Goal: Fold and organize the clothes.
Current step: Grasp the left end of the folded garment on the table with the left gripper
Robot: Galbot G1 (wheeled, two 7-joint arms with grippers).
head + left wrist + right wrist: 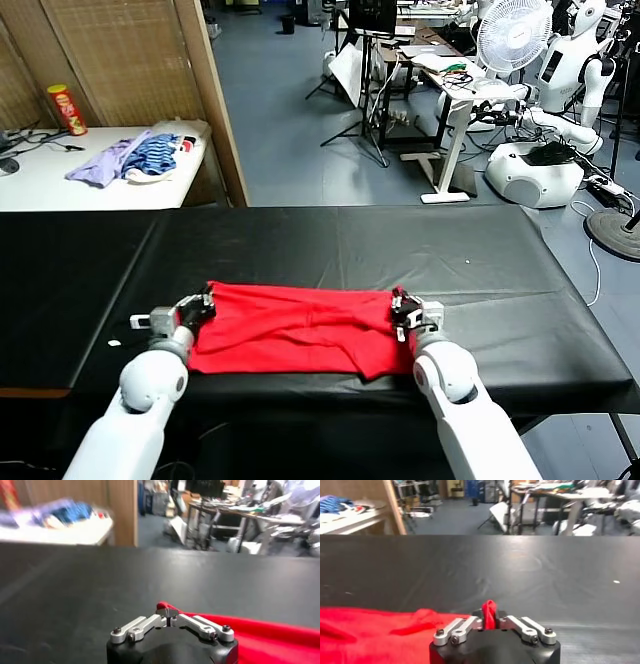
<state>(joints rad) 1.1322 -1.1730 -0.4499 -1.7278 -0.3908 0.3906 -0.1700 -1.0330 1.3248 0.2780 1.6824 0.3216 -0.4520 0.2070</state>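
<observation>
Red thin fabric, the T-shirt point(300, 325) lies spread in a wide band near the front edge of the black-covered bench point(480, 260), already partly gathered, with a loose flap hanging toward the near right. The left pincer point(203, 303) is clenched on the shirt's left end; its wrist view shows a small peak of red cloth point(165, 607) nipped between the closed tips. The right pincer point(403, 312) is clenched likewise on the right end, a thin ridge of red point(489, 614) pinched upright between its tips.

The shirt looks light and limp, with no stiffness of its own: it will likely sag between the two holds and drag across the bench cover unless both ends rise together. Such small pinches of thin cloth could slip, or catch only the top layer. Holds at the outer edges, as here, suit a fold best. A lilac and blue-striped heap point(135, 158) sits on a white table well behind.
</observation>
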